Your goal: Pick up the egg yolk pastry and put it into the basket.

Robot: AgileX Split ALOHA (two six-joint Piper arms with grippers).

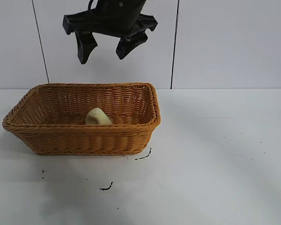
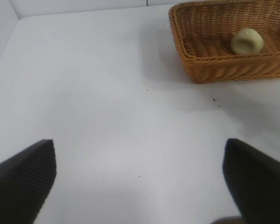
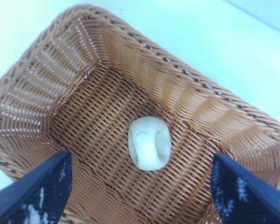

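On the white table (image 1: 215, 154), toward the exterior view's left, sits the basket (image 1: 84, 140), golden-brown wicker with flared sides and a braided rim. Egg yolk pastry (image 1: 98, 116) lies inside it on the woven floor, roughly mid-basket, pale yellow-green, dome-shaped with a dimple, touching nothing but the basket bottom; in the exterior view the near wall hides its lower edge. Right gripper (image 1: 106, 50) hangs in the air above the basket, well clear of the rim, black fingers spread wide and empty, tips pointing down toward the basket interior. Right wrist view confirms this: both fingers (image 3: 42, 191) frame the picture's lower corners with the pastry (image 3: 149, 143) lying free between and beyond them on the basket floor (image 3: 98, 116), no contact. Left gripper (image 2: 140, 182) sits off to the side over bare table, its two dark fingers (image 2: 23, 182) also spread wide with nothing between them; from its wrist view the basket (image 2: 214, 70) and pastry (image 2: 247, 41) are well apart from it. A few small dark marks (image 1: 106, 187) dot the tabletop just in front of the basket. White panelled wall (image 1: 225, 42) behind.
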